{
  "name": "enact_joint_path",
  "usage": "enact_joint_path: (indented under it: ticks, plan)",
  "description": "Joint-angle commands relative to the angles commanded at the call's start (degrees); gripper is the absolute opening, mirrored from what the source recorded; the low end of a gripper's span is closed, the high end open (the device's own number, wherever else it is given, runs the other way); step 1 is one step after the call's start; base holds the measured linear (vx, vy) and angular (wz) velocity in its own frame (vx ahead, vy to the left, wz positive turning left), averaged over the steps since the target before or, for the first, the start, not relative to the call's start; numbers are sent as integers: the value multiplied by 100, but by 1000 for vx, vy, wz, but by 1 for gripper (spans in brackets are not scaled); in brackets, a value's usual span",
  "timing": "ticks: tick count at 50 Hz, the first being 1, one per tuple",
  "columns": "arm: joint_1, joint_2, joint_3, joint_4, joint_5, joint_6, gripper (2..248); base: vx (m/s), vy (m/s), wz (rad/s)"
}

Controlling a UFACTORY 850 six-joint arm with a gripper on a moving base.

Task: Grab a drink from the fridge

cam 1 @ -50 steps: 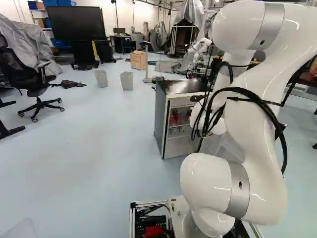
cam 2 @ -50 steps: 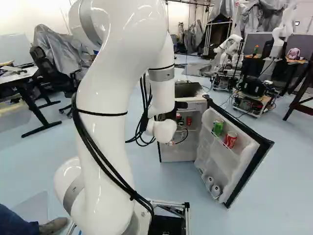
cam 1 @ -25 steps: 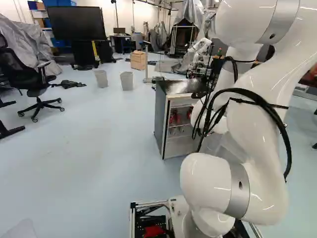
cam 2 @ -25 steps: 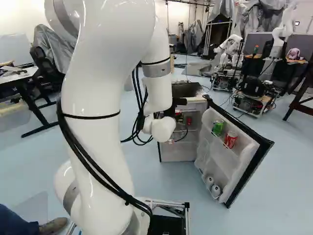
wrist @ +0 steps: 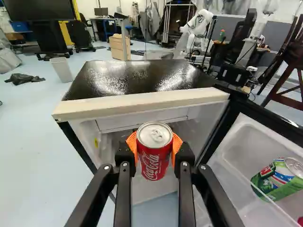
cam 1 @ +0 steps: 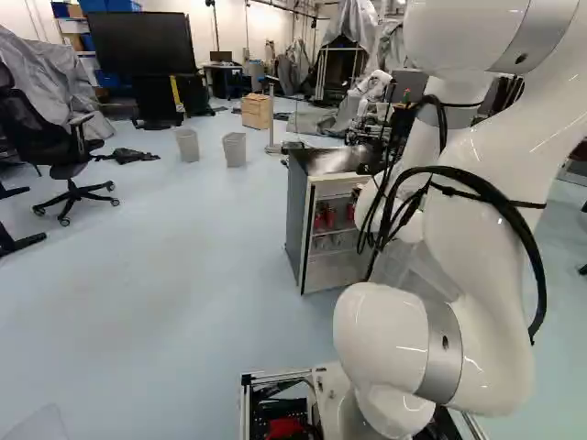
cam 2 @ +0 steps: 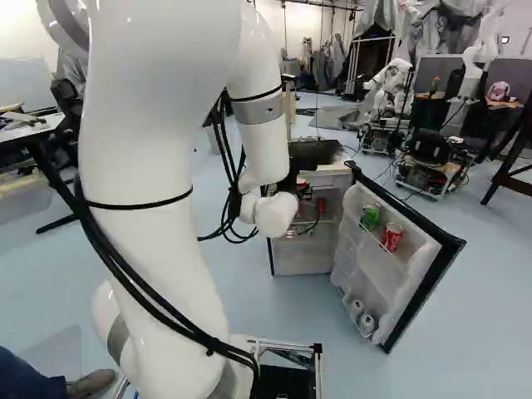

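In the left base view, my white arm (cam 1: 481, 192) arches over the right side, its black cables looping beside the small fridge (cam 1: 296, 215), where red cans (cam 1: 319, 220) show on an inside shelf. Two waste bins (cam 1: 234, 149) stand on the pale floor (cam 1: 183, 275) beyond, near a wooden box (cam 1: 256, 112), with a large dark screen (cam 1: 142, 41) and an office chair (cam 1: 69, 137) at the left. In the right base view, my gripper (cam 2: 293, 176) is mostly hidden behind the arm's end, at the front of the fridge. The fridge door (cam 2: 445, 266) hangs wide open toward the right, carrying a green can (cam 2: 370, 216) and a second red can (cam 2: 391, 238) on its upper rack and two pale cans (cam 2: 366, 322) down in its lowest rack. Another robot (cam 2: 391, 87) stands farther back on the floor. In the wrist view, the gripper (wrist: 154, 147) is closed around a red soda can (wrist: 154, 161), its orange pads (wrist: 177, 144) pressing from both sides. The soda can is nearly upright, its silver lid facing up, with the fridge's opening behind it; I cannot tell how far it sits from the shelves. The fridge's glossy black top lies just beyond, and the green can stands upright in the open door.
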Motion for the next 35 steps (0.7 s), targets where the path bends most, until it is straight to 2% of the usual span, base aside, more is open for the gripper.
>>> enact_joint_path:
  ticks: [35]
  plan:
    - [58, 414, -98, 0, 0, 0, 92, 0, 0, 0]
